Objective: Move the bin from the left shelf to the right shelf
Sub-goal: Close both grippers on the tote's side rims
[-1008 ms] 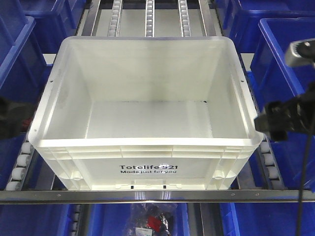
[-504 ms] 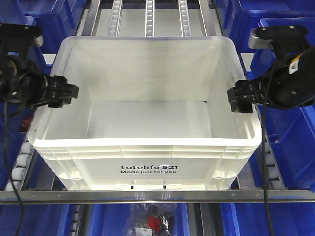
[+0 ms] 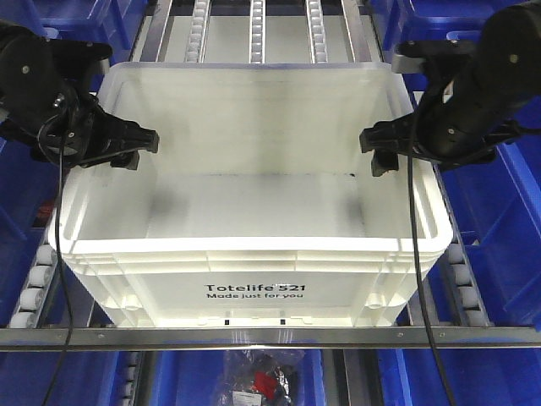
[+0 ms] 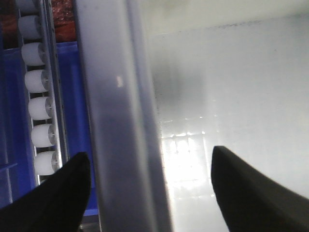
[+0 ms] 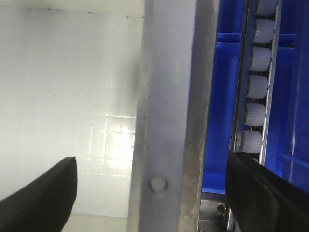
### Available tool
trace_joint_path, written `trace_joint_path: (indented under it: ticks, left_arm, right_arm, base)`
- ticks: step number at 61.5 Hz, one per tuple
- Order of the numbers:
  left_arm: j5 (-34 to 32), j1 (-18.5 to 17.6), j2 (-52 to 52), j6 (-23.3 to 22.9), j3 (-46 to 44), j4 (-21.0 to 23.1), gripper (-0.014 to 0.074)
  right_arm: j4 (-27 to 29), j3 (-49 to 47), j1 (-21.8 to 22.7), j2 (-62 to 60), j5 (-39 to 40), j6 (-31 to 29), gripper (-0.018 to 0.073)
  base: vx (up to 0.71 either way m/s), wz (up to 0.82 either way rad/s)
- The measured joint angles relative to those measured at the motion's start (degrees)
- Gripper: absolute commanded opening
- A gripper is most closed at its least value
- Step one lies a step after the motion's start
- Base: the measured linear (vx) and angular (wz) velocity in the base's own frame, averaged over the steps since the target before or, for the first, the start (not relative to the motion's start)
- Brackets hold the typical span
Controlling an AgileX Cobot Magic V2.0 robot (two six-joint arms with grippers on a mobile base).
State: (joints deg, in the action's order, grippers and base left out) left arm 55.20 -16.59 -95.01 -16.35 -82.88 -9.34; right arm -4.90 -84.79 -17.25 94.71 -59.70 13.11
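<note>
The left hand is open, its jaws spread astride the left wall of the bin, one outside above the rollers, one inside. The bin sits on the roller shelf between blue bins. The right hand is open too, likewise straddling the right wall toward the back.

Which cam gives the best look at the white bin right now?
Exterior front-facing: the whole bin shows, with its rim, floor and Totelife print. The left wrist view shows only a stretch of the bin's rim plus some interior. The right wrist view shows the same of the opposite rim.
</note>
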Motion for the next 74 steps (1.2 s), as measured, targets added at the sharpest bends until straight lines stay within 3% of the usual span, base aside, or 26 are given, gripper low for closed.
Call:
trace_joint_path:
  ticks: [34, 49, 74]
  left_arm:
    - [0.7, 0.5, -0.5, -0.2, -0.4, 0.0, 0.0503]
    - [1.0, 0.5, -0.7, -0.2, -0.7, 0.1, 0.0459]
    - [1.6, 0.5, -0.7, -0.2, -0.7, -0.1, 0.0278]
  right_arm:
    - [-1.0, -1.8, 0.0, 1.9, -1.8, -0.1, 0.0574]
    - [-0.9, -1.8, 0.0, 1.9, -1.8, 0.0, 0.0462]
    - [-0.9, -1.8, 0.0, 2.4, -2.3, 0.0, 0.0251]
  base:
    - [0.0, 0.0]
    - [0.0, 0.0]
    - [0.0, 0.0]
